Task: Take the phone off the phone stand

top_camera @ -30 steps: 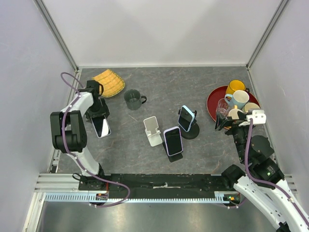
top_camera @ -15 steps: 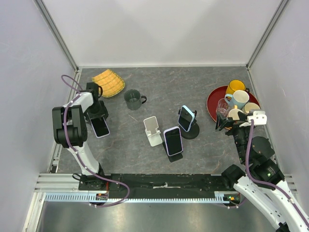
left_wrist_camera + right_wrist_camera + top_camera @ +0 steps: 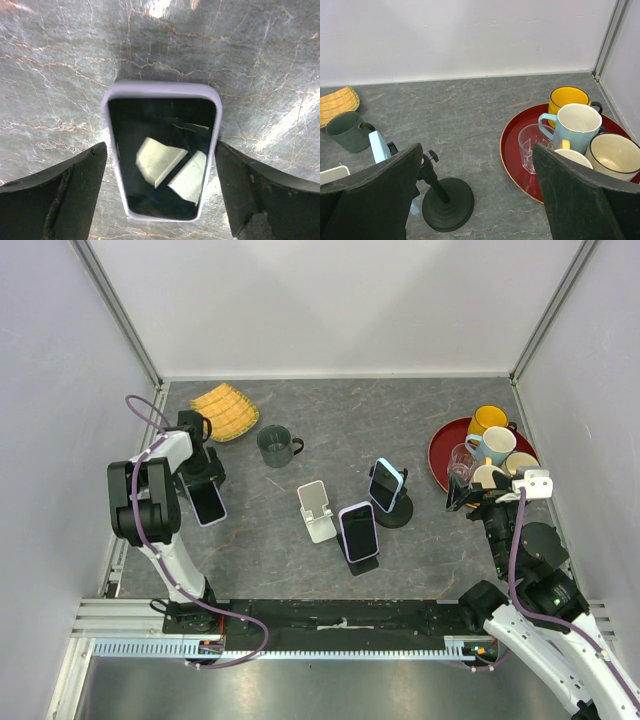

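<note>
On the table's left side, the phone (image 3: pixel 162 160) lay flat between the left gripper's (image 3: pixel 161 147) spread fingers, unclamped. The right gripper (image 3: pixel 477 150) gaped wide, holding nothing.

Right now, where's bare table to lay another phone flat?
Bare: the far middle, between dark mug and red tray; the near-left strip between flat phone and white stand. Crowded: centre, where the purple phone and blue phone sit on stands, and the tray, full of cups.
</note>
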You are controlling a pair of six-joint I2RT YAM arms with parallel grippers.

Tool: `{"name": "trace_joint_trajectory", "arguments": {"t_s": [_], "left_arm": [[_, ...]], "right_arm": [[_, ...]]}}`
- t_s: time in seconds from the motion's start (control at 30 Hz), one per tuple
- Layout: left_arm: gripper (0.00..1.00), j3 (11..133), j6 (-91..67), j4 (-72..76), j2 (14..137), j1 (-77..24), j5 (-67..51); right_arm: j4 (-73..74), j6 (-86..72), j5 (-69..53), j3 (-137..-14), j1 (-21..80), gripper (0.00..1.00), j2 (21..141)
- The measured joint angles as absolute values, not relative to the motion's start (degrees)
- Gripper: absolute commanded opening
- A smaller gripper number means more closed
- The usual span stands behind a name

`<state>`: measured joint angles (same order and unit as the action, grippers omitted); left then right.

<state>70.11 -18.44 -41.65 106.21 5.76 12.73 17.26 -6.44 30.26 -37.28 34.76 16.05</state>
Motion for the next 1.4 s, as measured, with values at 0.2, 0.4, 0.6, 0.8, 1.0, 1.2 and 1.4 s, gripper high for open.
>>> {"name": "trace_joint_trajectory", "arguments": {"t_s": [0.2,0.4,0.6,0.8,1.0,1.2,1.4], "left_arm": [[1.0,70.04,-18.46,-40.47,106.1,5.82,12.93],[1.0,69.14,-18.55,-39.62,105.16,5.8,12.88],[1.0,65.19,-19.62,-38.3,95.98,4.56,13.47],[1.0,61.6,-19.9,-34.52,78.59,-3.01,15.59],[1.0,56.05,-18.63,-25.74,62.43,-19.16,13.47],[1.0,54.41,-16.67,-18.94,56.49,-33.61,3.57],[0.98,53.23,-15.11,-15.09,57.89,-46.35,-3.75]], "right_arm": [[17.23,-6.44,30.28,-37.21,34.76,0.98,15.79],[17.26,-6.44,30.3,-37.15,34.76,0.98,15.79],[17.26,-6.46,30.3,-37.15,34.76,0.98,15.79],[17.26,-6.46,30.28,-37.12,34.76,0.98,15.92],[17.26,-6.44,30.26,-37.12,34.76,0.98,16.86],[17.26,-6.44,30.28,-37.12,34.76,0.98,17.1],[17.26,-6.44,30.28,-37.12,34.76,0.98,17.12]]}}
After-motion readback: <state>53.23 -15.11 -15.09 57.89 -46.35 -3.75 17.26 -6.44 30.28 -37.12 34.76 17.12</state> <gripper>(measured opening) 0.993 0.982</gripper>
